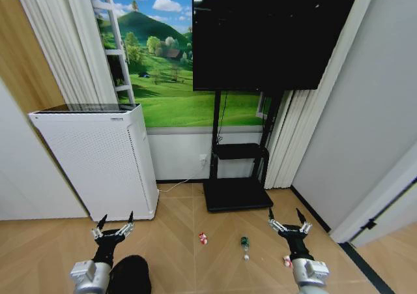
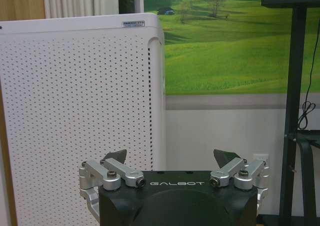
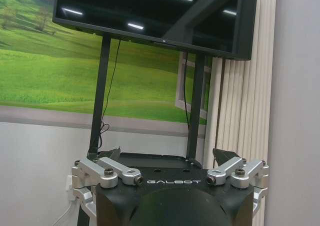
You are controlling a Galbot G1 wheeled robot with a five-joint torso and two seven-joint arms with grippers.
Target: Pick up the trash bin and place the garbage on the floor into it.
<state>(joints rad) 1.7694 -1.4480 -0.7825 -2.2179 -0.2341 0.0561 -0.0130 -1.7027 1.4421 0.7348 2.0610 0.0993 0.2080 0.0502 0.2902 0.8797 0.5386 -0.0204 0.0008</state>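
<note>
The black trash bin (image 1: pixel 130 274) stands on the floor at the bottom left of the head view, just right of my left wrist. My left gripper (image 1: pixel 115 220) (image 2: pixel 173 157) is open, held above the floor beyond the bin and facing the white air purifier. Three pieces of garbage lie on the floor: a red-and-white can (image 1: pixel 203 238) in the middle, a green bottle (image 1: pixel 245 244) with a white cap to its right, and another red-and-white piece (image 1: pixel 287 261) beside my right wrist. My right gripper (image 1: pixel 288 216) (image 3: pixel 167 155) is open and empty, facing the TV stand.
A tall white perforated air purifier (image 1: pixel 98 160) stands at the left against the wall. A black TV (image 1: pixel 273 33) on a stand with a flat base (image 1: pixel 236 193) is straight ahead. A grey wall (image 1: pixel 352 124) closes the right side. Wood floor lies between.
</note>
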